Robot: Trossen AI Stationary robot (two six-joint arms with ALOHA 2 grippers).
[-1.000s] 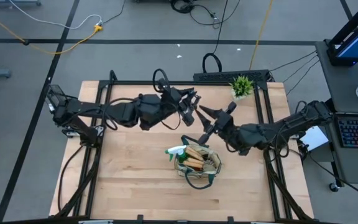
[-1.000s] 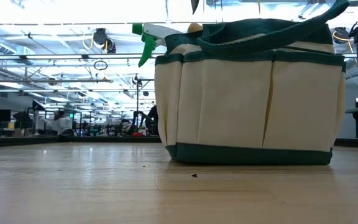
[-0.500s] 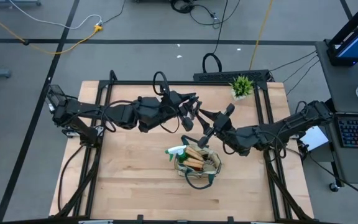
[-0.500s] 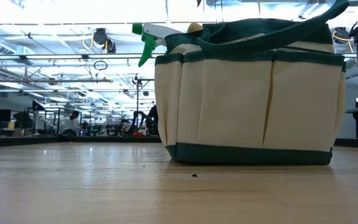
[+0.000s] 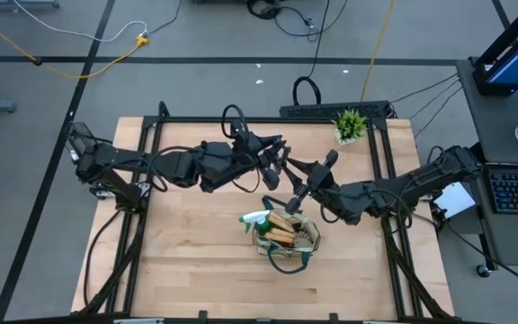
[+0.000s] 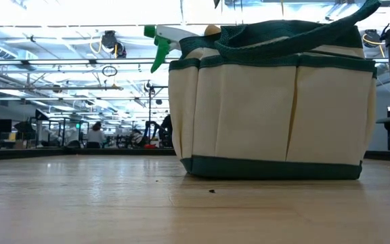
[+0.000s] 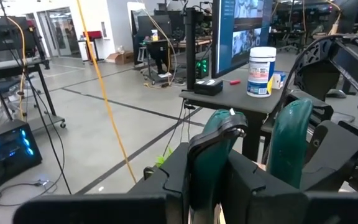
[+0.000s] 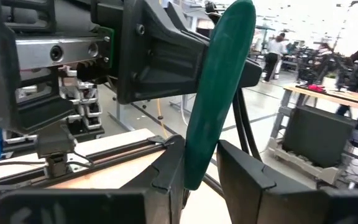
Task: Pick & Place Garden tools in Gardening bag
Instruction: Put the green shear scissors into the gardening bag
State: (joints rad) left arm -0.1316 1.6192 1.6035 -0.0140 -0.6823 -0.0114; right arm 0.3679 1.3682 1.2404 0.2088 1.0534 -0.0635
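High view shows the gardening bag (image 5: 285,238) standing upright near the middle of the wooden surface (image 5: 187,261), slightly toward its near edge. Both arms are raised above it, meeting over the far half of the surface.

The left claw (image 5: 272,162) and the right claw (image 5: 297,189) sit close together, just beyond the bag's far side. Each wrist view shows a teal-green handle between that arm's own fingers: the left claw is almost closed on one green handle (image 7: 219,155), with a second teal handle (image 7: 291,146) standing just beside it, and the right claw is part-open around the second handle (image 8: 219,87). My judgement is that only the left claw holds the pruning shears and the right is about to close on them, either to pass the tool from one arm to the other or to fold it before it goes over the bag's mouth. The blades are not visible.

The bag is a beige fabric tote with dark green trim and loop handles (image 6: 296,34). Wooden tool handles (image 5: 281,229) lie inside it, and the spray bottle (image 5: 253,219) with its white and green head protrudes at the left side. It appears well filled, so the task looks late in its course.

A small potted plant (image 5: 350,124) stands at the far right, well apart.
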